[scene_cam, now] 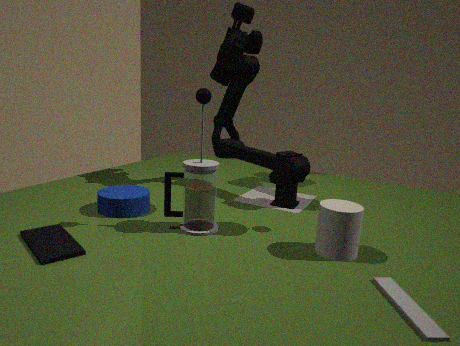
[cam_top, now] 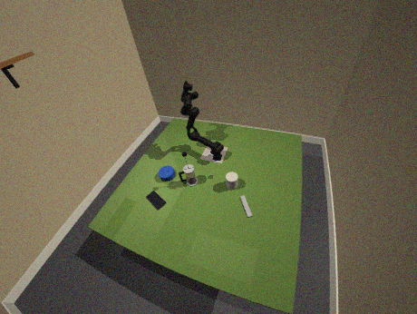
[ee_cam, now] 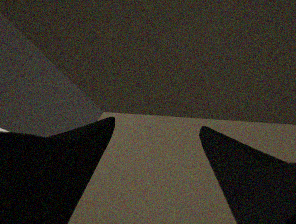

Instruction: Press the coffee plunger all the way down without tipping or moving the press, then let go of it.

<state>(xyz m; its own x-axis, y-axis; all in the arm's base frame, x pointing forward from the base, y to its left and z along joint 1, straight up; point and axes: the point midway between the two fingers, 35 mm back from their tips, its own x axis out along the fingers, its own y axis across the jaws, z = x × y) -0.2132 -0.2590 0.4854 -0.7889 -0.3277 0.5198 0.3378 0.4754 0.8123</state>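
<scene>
At the left, toward the near side of the green mat (cam_top: 222, 254) (scene_cam: 200, 300), a thin black rectangular slab (cam_top: 156, 200) (scene_cam: 52, 243) lies flat. A little to its right and farther back sits a low blue cylinder (cam_top: 166, 173) (scene_cam: 123, 201). Just right of that, the glass coffee press (cam_top: 189, 175) (scene_cam: 200, 202) stands upright on the mat, with its black squared handle (cam_top: 181, 176) (scene_cam: 168, 195) turned to the left, toward the blue cylinder. Its plunger is up: the round black knob (cam_top: 184, 154) (scene_cam: 203, 96) stands well above the pale lid (cam_top: 189, 168) (scene_cam: 201, 164), with a long stretch of thin rod (scene_cam: 202, 132) bare between them

Farther back and to the right, the black arm (cam_top: 192, 122) (scene_cam: 232, 102) rises from a pale base plate (cam_top: 207, 156) (scene_cam: 255, 196), leaning leftward. Its gripper (cam_top: 186, 83) (scene_cam: 243, 13) (ee_cam: 157, 126) is raised high, well apart from the knob, open wide with nothing between the fingers. To the right of the press and nearer than the base plate stands an upright white cylinder (cam_top: 232, 181) (scene_cam: 339, 231). Farthest right and nearer still, a narrow pale bar (cam_top: 246, 206) (scene_cam: 411, 309) lies flat, apart from the white cylinder
</scene>
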